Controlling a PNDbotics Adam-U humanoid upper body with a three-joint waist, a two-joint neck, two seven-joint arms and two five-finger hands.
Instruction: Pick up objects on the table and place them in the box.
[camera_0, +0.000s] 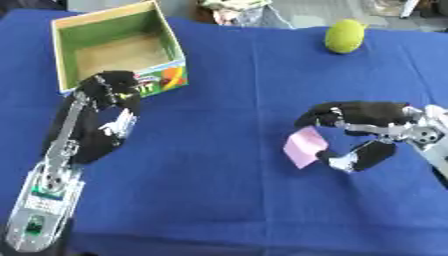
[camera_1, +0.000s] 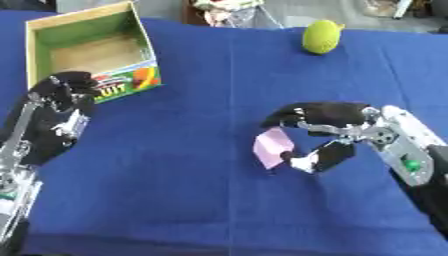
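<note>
On the blue cloth (camera_1: 201, 200) the right hand (camera_1: 328, 132) reaches in from the right, its fingers and thumb curled round a small pink block (camera_1: 272, 146) that stands tilted between them. Far back on the left sits the open box (camera_1: 131, 37), green inside with a bare cardboard floor and printed fruit on its near wall, and the left hand (camera_1: 61, 95) rests just in front of that wall, fingers bent, holding nothing. A yellow-green fruit (camera_1: 321, 36) lies alone near the far edge, well apart from both hands.

Pink block (camera_0: 304, 146) mid-cloth, yellow-green fruit (camera_0: 345, 36) far right, open box (camera_0: 118, 46) far left.
</note>
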